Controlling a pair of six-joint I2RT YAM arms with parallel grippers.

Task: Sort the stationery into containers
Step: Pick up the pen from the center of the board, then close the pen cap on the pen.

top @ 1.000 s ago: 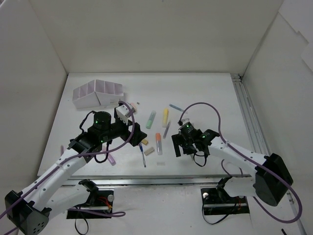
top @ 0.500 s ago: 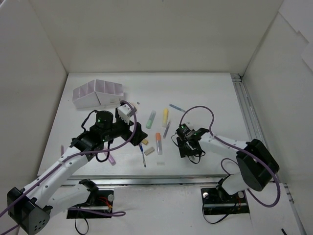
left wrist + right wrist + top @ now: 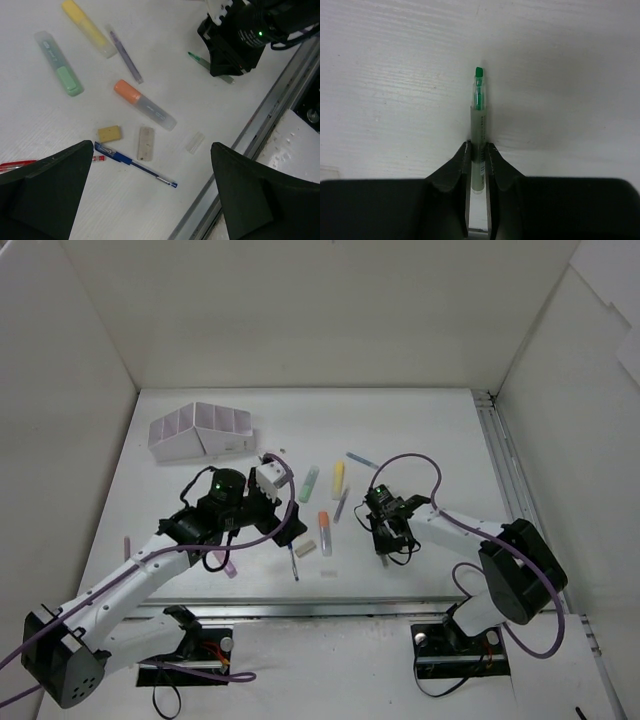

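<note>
The step in hand is the pick-up: the right gripper (image 3: pixel 479 150) has its fingers pinched narrow on a thin, clear-barrelled pen with a green tip (image 3: pixel 479 117), which seems to lie flat on the white table (image 3: pixel 420 430), right of centre. The next move probably calls for a lift, then a long carry to the white, divided organizer box (image 3: pixel 185 450) at the far left. The left gripper (image 3: pixel 150 172) hangs with its fingers wide and empty above an orange-capped marker (image 3: pixel 144 105), a tan eraser block (image 3: pixel 109 133) and a blue pen (image 3: pixel 135 163).
</note>
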